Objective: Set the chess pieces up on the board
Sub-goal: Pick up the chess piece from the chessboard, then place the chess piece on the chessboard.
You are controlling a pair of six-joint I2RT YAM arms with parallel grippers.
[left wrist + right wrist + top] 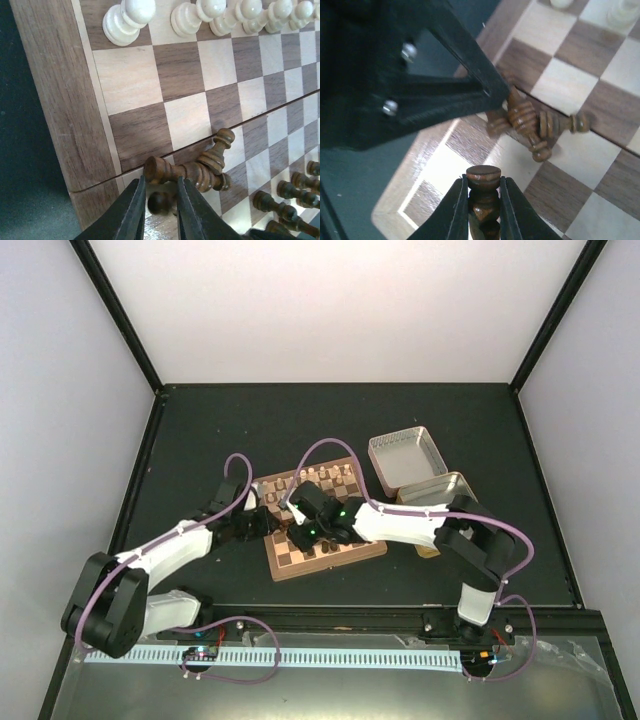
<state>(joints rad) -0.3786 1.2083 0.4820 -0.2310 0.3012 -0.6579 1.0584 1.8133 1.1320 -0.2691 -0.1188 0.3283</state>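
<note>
Grip confirmed: the right gripper [483, 202] is clamped on one dark chessman [483, 176], which is upright with a finger pressed to each side. It hangs over a pale square near a corner of the board [560, 85]. The left gripper [161, 186] stands just beside it. Its jaws are drawn close, and a rounded dark end shows in the narrow gap. It cannot be told whether that end is pinched. At its tips lie the fallen dark pieces [202, 170], tangled across the board's centre seam close to the rim. Further dark pieces [290, 192] sit towards one edge. The cream pieces [125, 20] stand in a row along the opposite edge. Two open tin halves [405, 455] rest on the table [200, 440] beside the board.
</note>
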